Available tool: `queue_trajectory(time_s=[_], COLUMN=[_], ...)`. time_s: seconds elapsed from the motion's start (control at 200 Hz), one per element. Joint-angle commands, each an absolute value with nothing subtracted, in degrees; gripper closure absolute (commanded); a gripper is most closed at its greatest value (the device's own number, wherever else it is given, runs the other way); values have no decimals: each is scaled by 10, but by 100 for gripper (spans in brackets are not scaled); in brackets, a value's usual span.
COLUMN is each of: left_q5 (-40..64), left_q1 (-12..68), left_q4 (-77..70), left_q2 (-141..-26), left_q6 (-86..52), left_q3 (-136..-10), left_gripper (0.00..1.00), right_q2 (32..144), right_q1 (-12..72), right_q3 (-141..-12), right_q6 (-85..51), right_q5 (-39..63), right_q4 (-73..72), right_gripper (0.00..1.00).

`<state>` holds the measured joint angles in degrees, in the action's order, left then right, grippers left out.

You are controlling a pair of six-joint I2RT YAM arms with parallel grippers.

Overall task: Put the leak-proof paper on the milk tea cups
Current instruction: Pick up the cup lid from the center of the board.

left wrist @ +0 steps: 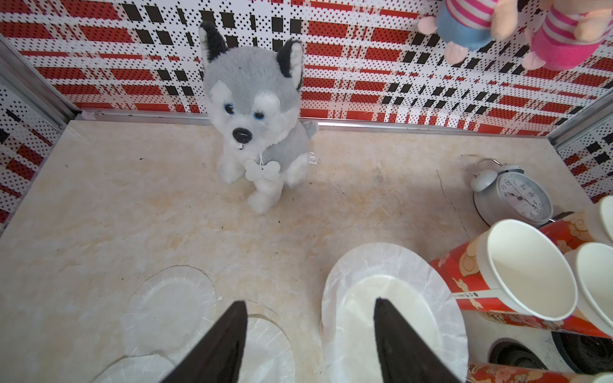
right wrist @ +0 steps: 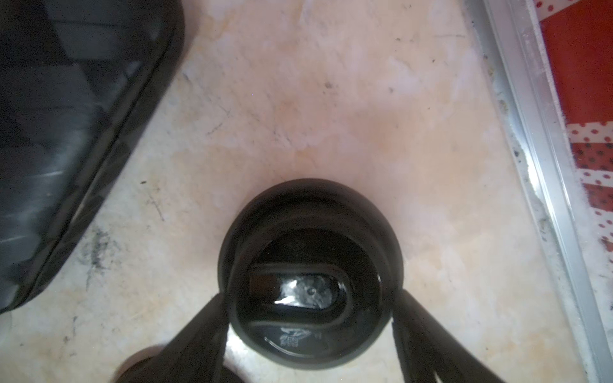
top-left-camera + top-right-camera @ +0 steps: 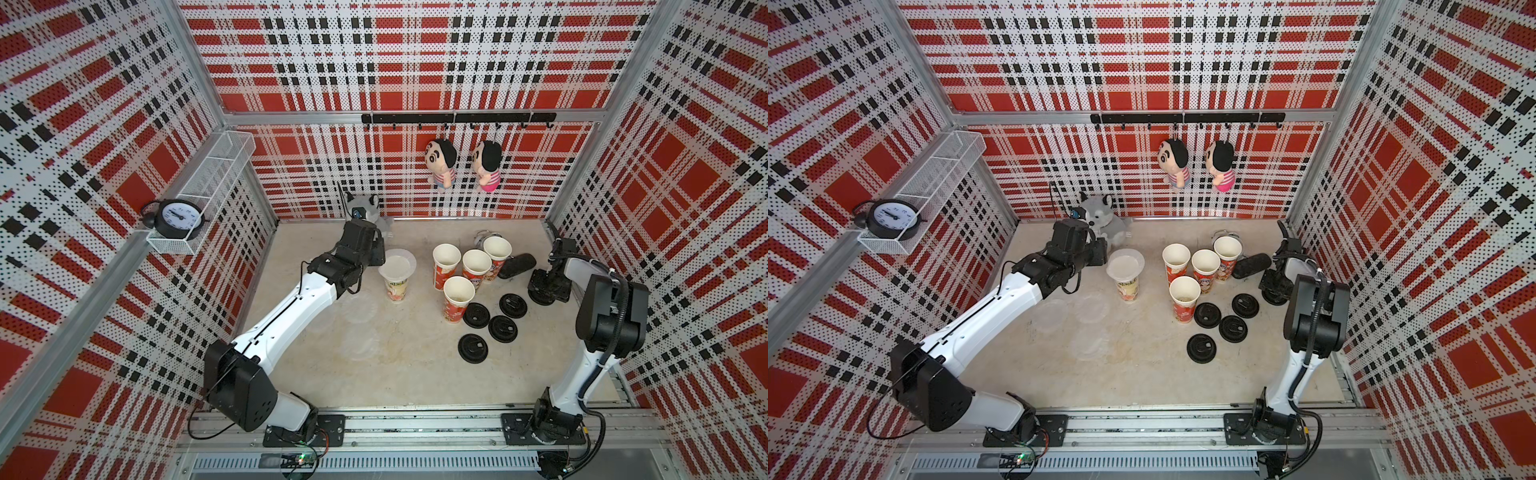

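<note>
Left wrist view looks down past the left hand [image 1: 310, 300], whose two dark fingers stand well apart with nothing between them. One finger hangs over the leak-proof paper [image 1: 371, 265] and its mate over the spare sheets [image 1: 169, 305] lying flat on the worktop [image 1: 132, 199]. That round, crinkly sheet lies across the mouth of the cream cup [image 3: 396, 291] and overhangs the rim, so it looks placed and let go rather than held. In both top views this cup stands alone, left of the four red cups [image 3: 458, 305], whose mouths are bare. The spare sheets lie near and left of the cream cup, probably so the same arm can reach them easily. At the right, the right hand [image 2: 308, 296] straddles a black lid [image 2: 310, 205] on the worktop, with a finger at its rim on either side; whether they pinch it I cannot tell. By my judgement one cup of five is covered, and a red cup comes next.
</note>
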<state>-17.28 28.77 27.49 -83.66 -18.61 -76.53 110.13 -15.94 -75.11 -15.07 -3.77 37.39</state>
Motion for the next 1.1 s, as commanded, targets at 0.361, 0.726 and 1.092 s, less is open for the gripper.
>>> queue_trajectory(time_s=[0.361, 0.726, 1.092], left_q5=[-183, -181, -163], left_q1=[294, 294, 279], left_q4=[266, 272, 282], left_q2=[-838, -821, -783], left_q6=[-176, -180, -188], left_q3=[-759, -758, -737], left_gripper=[36, 37, 37], right_q2=[1100, 987, 819], right_q1=[-167, -166, -63], right_q3=[-753, -768, -847], right_q6=[-149, -165, -172], right_q5=[-37, -14, -39], right_q4=[376, 445, 597], right_gripper=[32, 33, 33])
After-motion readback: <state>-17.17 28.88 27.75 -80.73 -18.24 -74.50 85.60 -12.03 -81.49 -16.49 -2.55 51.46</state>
